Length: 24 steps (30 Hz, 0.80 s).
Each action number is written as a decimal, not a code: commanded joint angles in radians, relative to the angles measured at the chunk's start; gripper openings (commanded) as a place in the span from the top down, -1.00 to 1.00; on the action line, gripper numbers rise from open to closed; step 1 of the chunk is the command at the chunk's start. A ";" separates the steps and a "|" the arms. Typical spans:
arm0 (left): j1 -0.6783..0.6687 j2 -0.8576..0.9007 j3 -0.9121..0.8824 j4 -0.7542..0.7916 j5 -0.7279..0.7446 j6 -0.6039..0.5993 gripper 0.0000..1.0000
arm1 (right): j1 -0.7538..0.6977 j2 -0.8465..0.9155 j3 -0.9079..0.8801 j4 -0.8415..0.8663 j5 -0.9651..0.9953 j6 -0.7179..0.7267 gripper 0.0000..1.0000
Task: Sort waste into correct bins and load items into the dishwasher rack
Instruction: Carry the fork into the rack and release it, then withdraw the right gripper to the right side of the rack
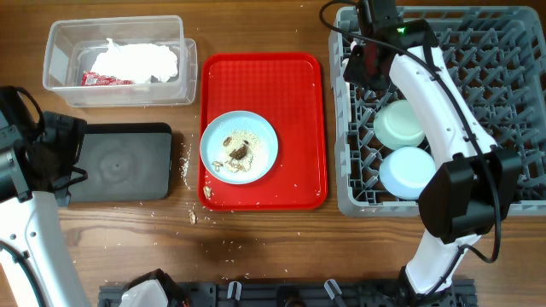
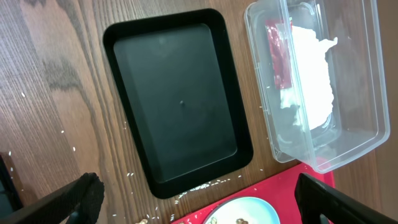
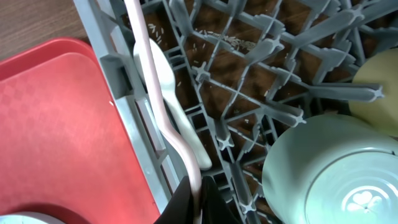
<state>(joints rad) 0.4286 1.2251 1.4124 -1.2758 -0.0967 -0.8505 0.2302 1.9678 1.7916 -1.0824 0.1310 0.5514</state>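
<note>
Wooden table [image 1: 256,247] bore the grey dishwasher rack [image 1: 512,102]. The right gripper [image 3: 196,198] was clamped on a slim white plastic utensil [image 3: 140,37] at the rack's left edge. The left gripper [image 2: 198,186] hung over the black tray [image 2: 177,99], fingers wide apart. A pale blue plate [image 1: 260,136] holding scraps [image 1: 237,152] sat on the red tray [image 1: 299,102].

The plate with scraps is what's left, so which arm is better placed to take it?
Left, probably. The left hand is open and empty over the black tray, close to the plate. The right hand is shut on a white utensil inside the rack.
</note>
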 commanded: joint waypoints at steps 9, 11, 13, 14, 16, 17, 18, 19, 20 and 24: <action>0.006 -0.002 0.000 0.003 -0.010 0.006 -1.00 | -0.001 -0.035 -0.018 -0.037 -0.025 -0.029 -0.08; 0.006 -0.002 0.000 0.003 -0.010 0.006 -1.00 | -0.001 -0.054 -0.015 -0.050 -0.029 -0.029 -0.13; 0.006 -0.002 0.000 0.003 -0.010 0.006 -1.00 | -0.001 -0.100 -0.014 -0.070 -0.028 -0.029 -0.18; 0.006 -0.002 0.000 0.003 -0.010 0.006 -1.00 | -0.001 -0.133 -0.014 -0.079 -0.028 -0.029 -0.22; 0.006 -0.002 0.000 0.003 -0.010 0.006 -1.00 | -0.001 -0.191 -0.014 -0.089 -0.027 -0.045 -0.50; 0.006 -0.002 0.000 0.003 -0.010 0.006 -1.00 | -0.003 -0.229 -0.014 -0.095 -0.025 -0.063 -0.99; 0.006 -0.002 0.000 0.003 -0.010 0.006 -1.00 | -0.011 -0.270 -0.014 -0.106 -0.020 -0.076 -1.00; 0.006 -0.002 0.000 0.003 -0.010 0.006 -0.99 | -0.022 -0.294 -0.014 -0.117 -0.020 -0.080 -0.99; 0.006 -0.002 0.000 0.003 -0.010 0.006 -1.00 | -0.042 -0.322 -0.014 -0.138 -0.020 -0.080 -1.00; 0.006 -0.002 0.000 0.003 -0.010 0.006 -1.00 | -0.198 -0.383 -0.014 -0.206 -0.024 -0.077 -0.99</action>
<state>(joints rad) 0.4286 1.2251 1.4124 -1.2758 -0.0967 -0.8505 0.1375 1.6070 1.7805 -1.2636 0.1055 0.4870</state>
